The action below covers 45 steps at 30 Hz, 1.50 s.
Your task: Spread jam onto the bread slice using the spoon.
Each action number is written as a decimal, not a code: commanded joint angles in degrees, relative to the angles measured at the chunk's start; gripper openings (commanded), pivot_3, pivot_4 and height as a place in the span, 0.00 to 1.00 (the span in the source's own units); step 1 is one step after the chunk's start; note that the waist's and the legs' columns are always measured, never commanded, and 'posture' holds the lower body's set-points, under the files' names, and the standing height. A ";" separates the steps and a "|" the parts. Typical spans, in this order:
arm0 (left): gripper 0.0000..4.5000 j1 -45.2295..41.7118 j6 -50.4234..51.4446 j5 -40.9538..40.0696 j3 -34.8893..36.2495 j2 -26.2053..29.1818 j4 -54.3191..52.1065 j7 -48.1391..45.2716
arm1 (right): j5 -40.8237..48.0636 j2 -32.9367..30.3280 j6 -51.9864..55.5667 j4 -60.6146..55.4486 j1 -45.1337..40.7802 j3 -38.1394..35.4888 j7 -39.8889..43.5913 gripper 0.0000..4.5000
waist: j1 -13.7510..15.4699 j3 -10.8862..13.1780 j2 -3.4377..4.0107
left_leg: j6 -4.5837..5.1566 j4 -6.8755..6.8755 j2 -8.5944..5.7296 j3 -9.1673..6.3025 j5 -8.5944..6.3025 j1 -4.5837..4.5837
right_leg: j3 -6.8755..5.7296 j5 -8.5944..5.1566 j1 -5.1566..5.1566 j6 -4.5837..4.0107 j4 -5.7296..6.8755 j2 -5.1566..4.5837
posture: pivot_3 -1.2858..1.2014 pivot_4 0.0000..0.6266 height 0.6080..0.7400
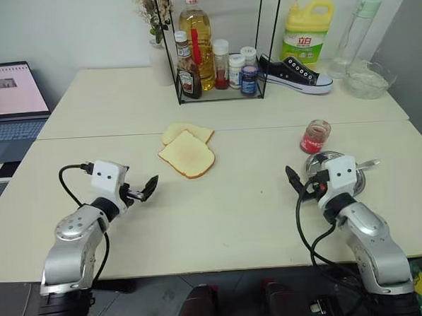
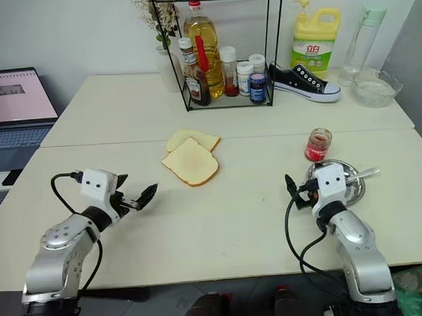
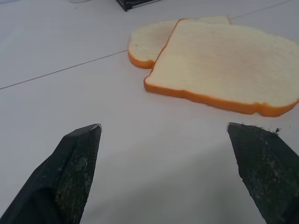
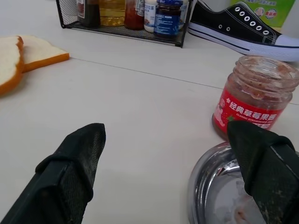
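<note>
A: What do we have on the worktop (image 1: 221, 221)?

B: We see 2 cream tables pushed together, the seam running left to right just behind the bread. The bread slice (image 1: 187, 154) lies flat near the middle, overlapping a second slice (image 1: 197, 130) that sits just beyond it. Its face shows a faint tan patch; we cannot tell whether that is jam.

A: And the jam?

B: The jam (image 1: 315, 136) is in a small open glass jar on the right, just beyond a round steel dish (image 1: 354, 185). The spoon (image 1: 367, 165) rests in that dish, its handle sticking out over the right rim.

A: How do we find the arms?

B: The left gripper (image 1: 143, 190) hovers near and left of the bread, jaws spread wide and empty. The right gripper (image 1: 302, 183) hangs at the near left edge of the dish, jaws likewise wide apart, holding nothing.

A: The room behind?

B: On the far table we see a black wire rack (image 1: 218, 94) with an oil bottle (image 1: 196, 38), a dark sauce bottle (image 1: 187, 76) and small jars, then a black sneaker (image 1: 295, 74), a yellow detergent jug (image 1: 307, 30), a tall clear bottle (image 1: 355, 34) and a glass bowl (image 1: 367, 79). A laptop (image 1: 11, 94) stands open at the far left, against a pale wall.
</note>
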 commanded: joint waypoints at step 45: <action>1.00 -34.23 -6.12 0.20 -6.08 0.36 44.84 -14.63 | 21.87 -10.97 16.87 -11.16 -11.54 7.96 18.99 0.99 | -0.13 -0.01 -0.13 | 0.01 0.08 -0.06 -0.04 0.00 -0.09 | -0.10 0.00 -0.04 0.01 -0.01 0.02 | 0.52 0.24 1.00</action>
